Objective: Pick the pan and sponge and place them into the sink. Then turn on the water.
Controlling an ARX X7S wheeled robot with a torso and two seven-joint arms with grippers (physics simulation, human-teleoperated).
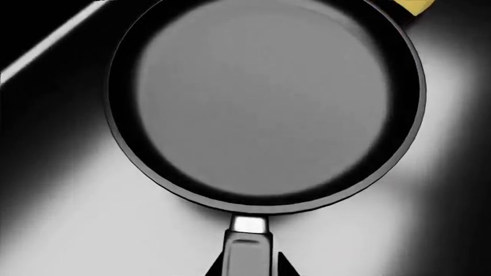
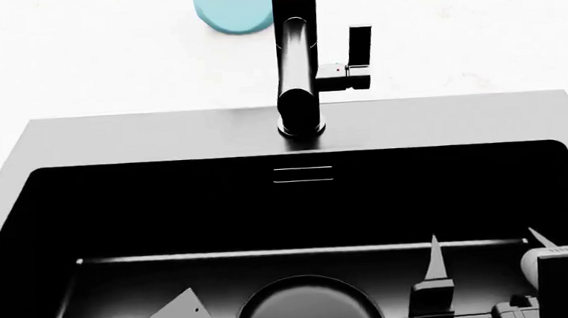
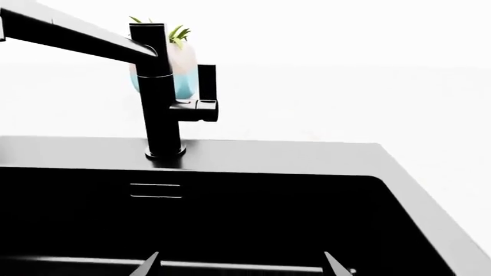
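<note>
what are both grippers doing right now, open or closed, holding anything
Left gripper: closed on the pan by its handle, over the sink.
Right gripper: open, holding nothing.

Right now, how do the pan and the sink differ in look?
The pan is round; the sink is rectangular. The pan is much smaller and lies within the sink's basin. The pan's inside shows a flat dark grey, while the sink's basin looks near black, with an overflow slot in its back wall. Both are dark, with a raised edge around a hollow.
</note>
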